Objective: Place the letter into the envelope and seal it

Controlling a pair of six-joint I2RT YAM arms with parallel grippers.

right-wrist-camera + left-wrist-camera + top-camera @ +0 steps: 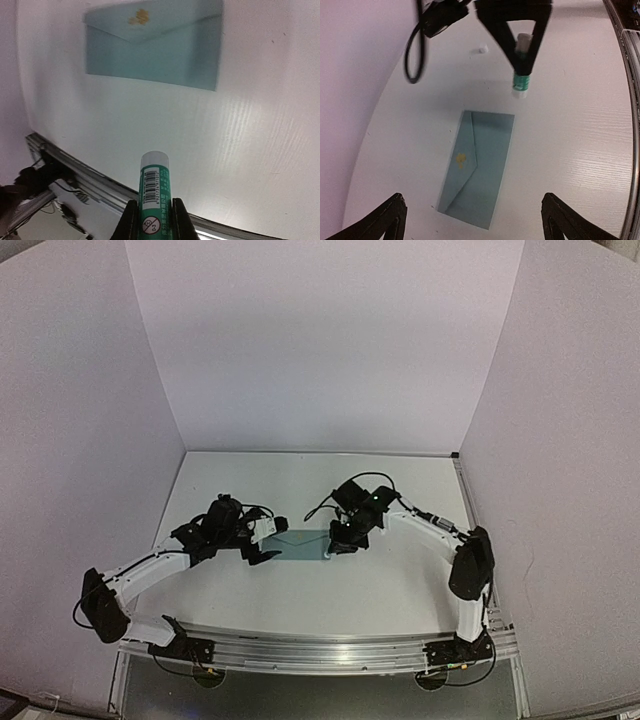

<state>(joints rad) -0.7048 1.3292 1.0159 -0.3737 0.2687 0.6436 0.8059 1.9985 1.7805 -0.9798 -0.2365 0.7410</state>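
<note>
**At mid-counter (400, 590), the sealing step is in hand**

At the centre of the white counter lies the flat teal paper envelope (303, 543), its triangular flap (465, 167) folded down over the body, with a small yellow mark (461, 159) near the flap's tip. The tan bordered letter appears in no view and is probably already inside, though that cannot be confirmed.

The right end effector (154, 222), at the envelope's 3 o'clock in the top view, is clenched around a green-and-white glue stick (154, 190) with a barcoded label, held above the counter just off one short edge of the envelope. The left end effector (472, 212), at the envelope's 9 o'clock, is released, its fingers spread wide over the opposite short edge.

Whether the flap is already stuck down cannot be told. If it is not, the next move would be to get glue under it and press it flat, with the left end effector pinning the light paper so that it does not slide.

A tiny white speck (482, 48), too small to identify, lies at 10 o'clock from the glue stick in the left wrist view, well apart from the envelope. Nothing lies on the envelope itself.
</note>
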